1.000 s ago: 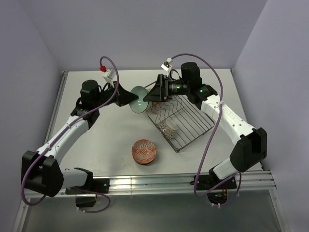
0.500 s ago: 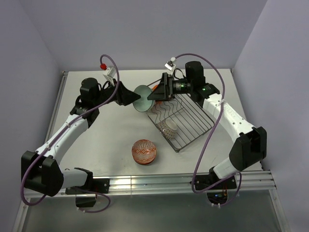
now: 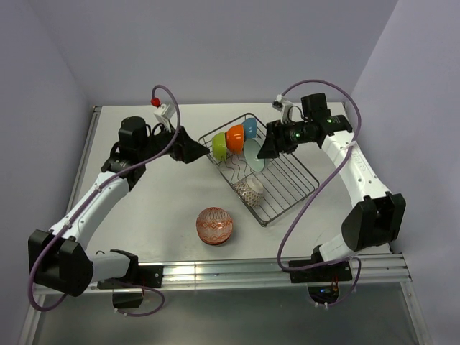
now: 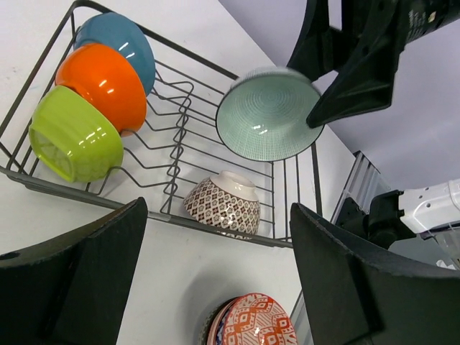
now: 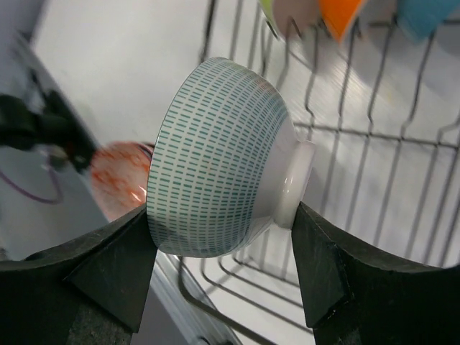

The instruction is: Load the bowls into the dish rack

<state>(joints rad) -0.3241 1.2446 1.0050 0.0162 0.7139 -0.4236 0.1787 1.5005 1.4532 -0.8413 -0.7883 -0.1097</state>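
My right claw [image 3: 264, 147] is clamped on the pale teal-and-white dashed ceramic bowl [image 3: 253, 154]. I hold it tipped on edge over the dark wire dish rack [image 3: 291, 185], near the lime green bowl [image 3: 219, 146], orange bowl [image 3: 235, 138] and blue bowl [image 3: 249, 128] standing inside. My left claw [image 3: 192, 151] gapes empty, just left of the rack.
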